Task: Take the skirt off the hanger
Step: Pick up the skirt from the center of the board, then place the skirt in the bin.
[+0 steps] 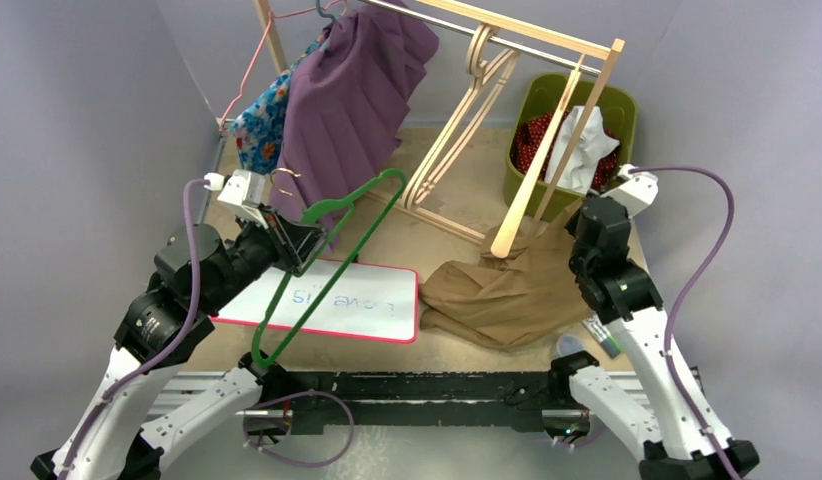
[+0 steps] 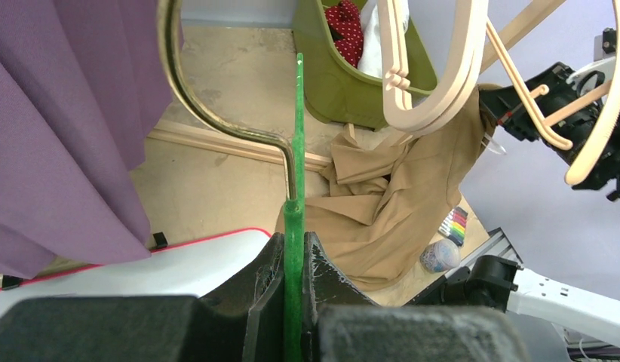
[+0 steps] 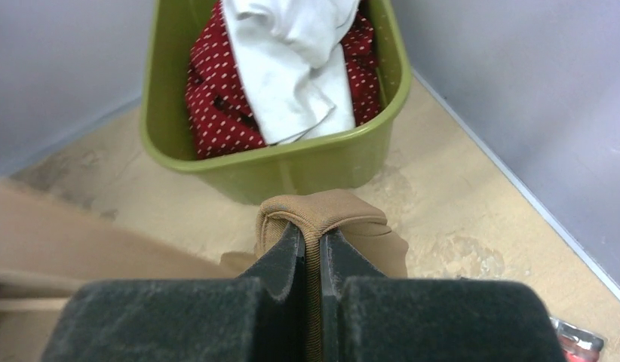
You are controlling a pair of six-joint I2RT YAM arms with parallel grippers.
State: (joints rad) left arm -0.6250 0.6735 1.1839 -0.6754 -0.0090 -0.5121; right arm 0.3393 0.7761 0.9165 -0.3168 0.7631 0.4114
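The green hanger (image 1: pixel 327 208) is held tilted above the table, and my left gripper (image 1: pixel 305 232) is shut on its neck. In the left wrist view the green bar (image 2: pixel 298 136) runs up from between the jaws of my left gripper (image 2: pixel 293 245), with its metal hook (image 2: pixel 216 124) curving left. No garment hangs on it. The tan skirt (image 1: pixel 497 295) lies crumpled on the table, right of the whiteboard. My right gripper (image 1: pixel 572 228) is shut on a raised fold of the skirt (image 3: pixel 322 215), which bulges over the tips of that gripper (image 3: pixel 311 237).
A wooden rack (image 1: pixel 527 35) at the back carries a purple pleated garment (image 1: pixel 347 110), a floral one (image 1: pixel 259 120) and bare wooden hangers (image 1: pixel 467 120). A green bin (image 1: pixel 627 110) of clothes stands back right. A whiteboard (image 1: pixel 367 300) lies front left; markers (image 2: pixel 454 224) and a small tub (image 2: pixel 440 256) lie near the front edge.
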